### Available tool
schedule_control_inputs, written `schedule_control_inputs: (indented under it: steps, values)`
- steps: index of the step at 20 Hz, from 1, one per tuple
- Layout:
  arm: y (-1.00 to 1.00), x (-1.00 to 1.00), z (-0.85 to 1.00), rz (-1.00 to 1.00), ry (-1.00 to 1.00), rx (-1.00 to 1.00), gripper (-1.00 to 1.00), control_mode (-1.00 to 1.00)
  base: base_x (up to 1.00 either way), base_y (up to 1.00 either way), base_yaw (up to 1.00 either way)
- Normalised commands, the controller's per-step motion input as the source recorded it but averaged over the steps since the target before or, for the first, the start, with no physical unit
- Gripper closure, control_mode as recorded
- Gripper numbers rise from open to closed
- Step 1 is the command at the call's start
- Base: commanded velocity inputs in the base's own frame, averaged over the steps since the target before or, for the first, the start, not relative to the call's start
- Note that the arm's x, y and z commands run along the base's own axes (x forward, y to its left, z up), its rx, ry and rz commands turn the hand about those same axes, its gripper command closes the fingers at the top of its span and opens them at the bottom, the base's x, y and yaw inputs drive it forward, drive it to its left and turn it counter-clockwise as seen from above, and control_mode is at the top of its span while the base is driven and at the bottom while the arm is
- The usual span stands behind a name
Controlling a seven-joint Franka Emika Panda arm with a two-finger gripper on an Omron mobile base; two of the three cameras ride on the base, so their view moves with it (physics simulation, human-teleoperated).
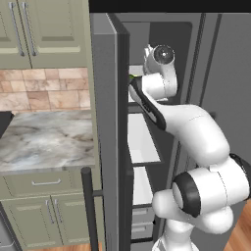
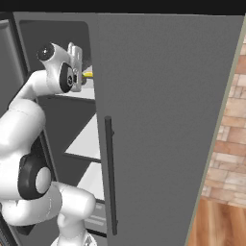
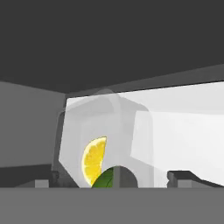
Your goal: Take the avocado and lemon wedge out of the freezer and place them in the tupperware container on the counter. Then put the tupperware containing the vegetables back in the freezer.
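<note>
Gripper (image 3: pixel 113 179): your jaws stand spread, holding nothing.
Avocado (image 3: pixel 107 178): directly ahead, between your fingertips.
Lemon wedge (image 3: pixel 94 159): upright, just beyond, slightly left.

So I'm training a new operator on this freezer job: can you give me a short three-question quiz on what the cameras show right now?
1. True or false: the gripper is clamped on the lemon wedge.
2. In the hand view, which fruit sits nearer the camera: A) the avocado, B) the lemon wedge, C) neither, they lie far apart?
3. Fill in: the arm reaches into the open ______, next to the marbled counter.

Key:
1. False. The fingers stand wide apart with nothing between them.
2. A. The green avocado overlaps the lower edge of the yellow wedge.
3. freezer
</note>
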Motion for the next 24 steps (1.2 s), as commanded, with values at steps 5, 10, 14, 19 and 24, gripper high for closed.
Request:
schedule_control_inputs:
  steps: [5, 10, 14, 19, 24]
  values:
    - [0.00, -0.79, 0.30, 0.01, -0.18, 0.00, -1.00, -1.00, 0.00, 0.00, 0.00]
    - [0.00, -1.00, 0.63, 0.05, -0.22, 0.00, -1.00, -1.00, 0.00, 0.00, 0.00]
    - [-0.09, -1.00, 0.60, 0.04, -0.11, 0.00, -1.00, -1.00, 0.00, 0.00, 0.00]
    - [-0.17, -1.00, 0.22, 0.01, -0.01, 0.00, -1.00, -1.00, 0.00, 0.00, 0.00]
    - [-0.25, -1.00, 0.00, 0.00, 0.00, 0.00, -1.00, -1.00, 0.00, 0.00, 0.00]
